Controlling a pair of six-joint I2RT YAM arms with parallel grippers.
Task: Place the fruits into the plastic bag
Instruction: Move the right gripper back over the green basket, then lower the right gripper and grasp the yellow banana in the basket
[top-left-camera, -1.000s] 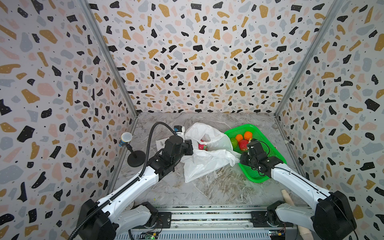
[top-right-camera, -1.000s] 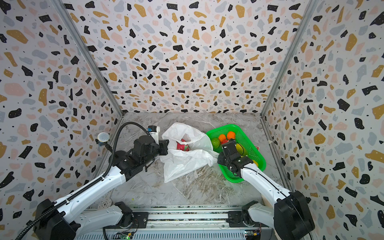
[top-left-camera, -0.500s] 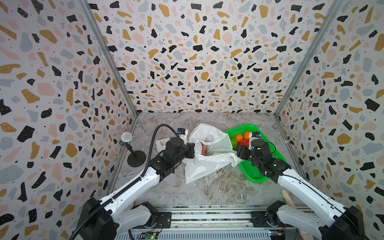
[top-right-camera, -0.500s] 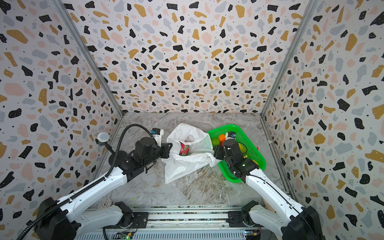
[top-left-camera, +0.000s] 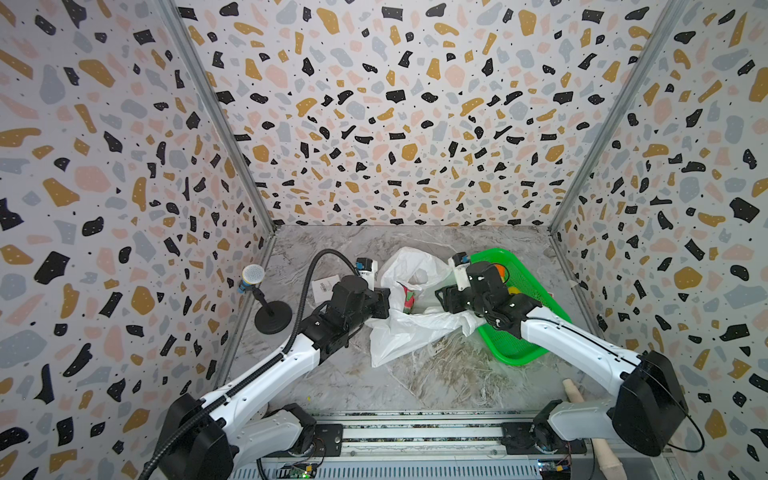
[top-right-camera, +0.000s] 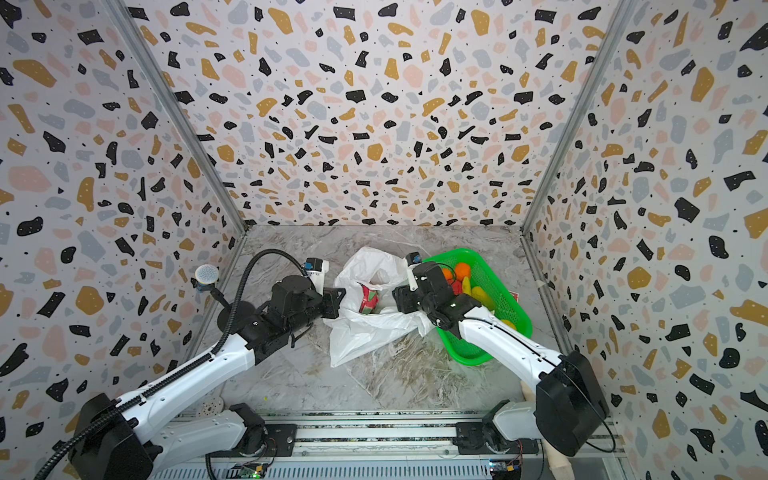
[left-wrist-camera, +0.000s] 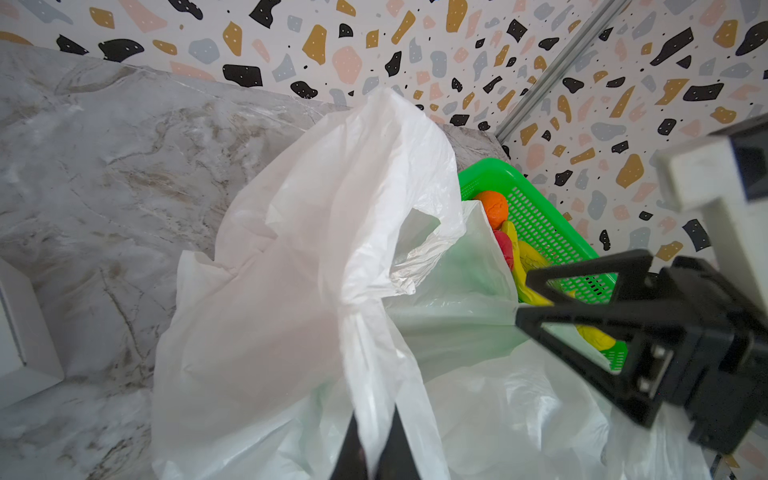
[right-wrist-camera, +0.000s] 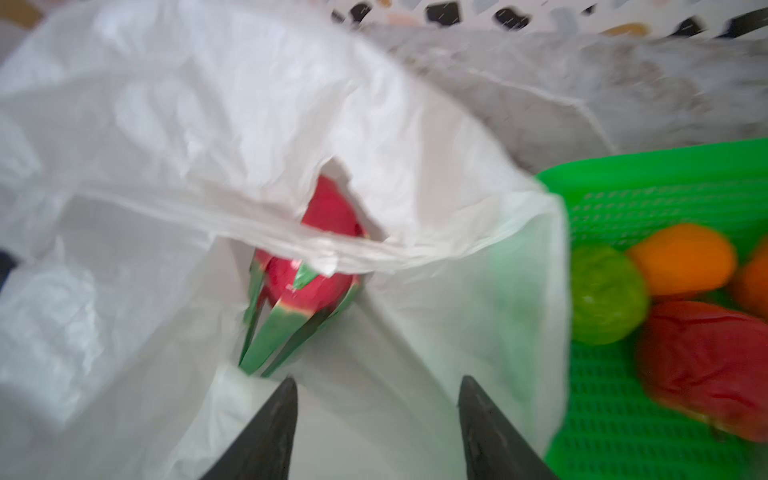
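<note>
Right wrist view looks into the mouth of the plastic bag (right-wrist-camera: 208, 124), where the dragon fruit (right-wrist-camera: 316, 270) already lies, its long axis and green tips pointing back at the right fingers (right-wrist-camera: 266, 432). Those fingers stand apart just short of it, with nothing between them. Left wrist view shows the left fingers (left-wrist-camera: 401, 453) pressed together on a strip of the bag's handle, holding that side up so the mouth gapes toward the right arm.

In both top views the bag sits mid-desk, nearer the far edge, its film lapping the left rim of the green tray (top-right-camera: 469, 353), which runs along the desk's right edge. The remaining fruit is in that tray: two oranges (top-right-camera: 462, 270) at its far end, a green round fruit (right-wrist-camera: 602, 295) and a red round fruit (right-wrist-camera: 706, 365) beside them, yellow pieces (top-right-camera: 482, 296) nearer. The next pick therefore lies from the open fingers toward the desk's right edge, close by, and I judge the right arm plainly the nearer one.
</note>
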